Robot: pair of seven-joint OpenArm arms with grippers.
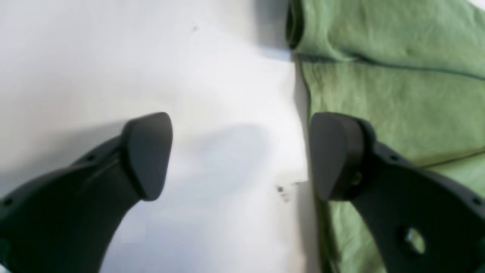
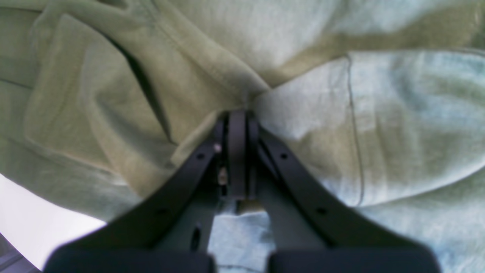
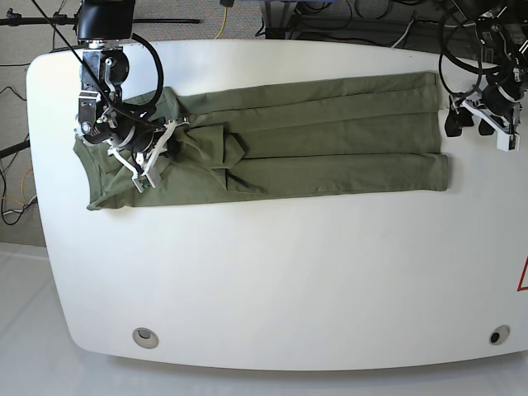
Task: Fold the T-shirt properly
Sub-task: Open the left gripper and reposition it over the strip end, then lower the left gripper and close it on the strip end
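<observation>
- The T-shirt [image 3: 313, 136] lies on the white desk [image 3: 289, 272] as a long, narrow olive-green band, stretched from one side of the desk toward the other, in the half far from the base camera.
- Its two long sides are folded inward, so the band shows several layers with straight edges that run along its length.
- Near the end where the right arm works, the cloth is gathered into wrinkles and small bunched folds; the other end is flat and nearly square.
- The right tool [image 2: 238, 113] is clenched, its two jaws pressed together, and it is grasping a pinch of the T-shirt [image 2: 379, 125]; the fabric pulls into creases that meet at the tips.
- In the base view the right tool [image 3: 172, 130] is over the wrinkled end of the band, with the arm coming from the far corner of the desk.
- The left tool [image 1: 240, 155] is released, the jaws stand wide apart and nothing is between them.
- In the left wrist view one black pad [image 1: 147, 153] is over the bare desk [image 1: 94, 57] and the other is just at the straight edge of the T-shirt [image 1: 398, 98]; I cannot tell if it touches the cloth.
- In the base view the left tool [image 3: 467, 125] is just beside the flat end of the band.
- Two small round fittings [image 3: 146, 336] are set in the desk near its front edge.
</observation>
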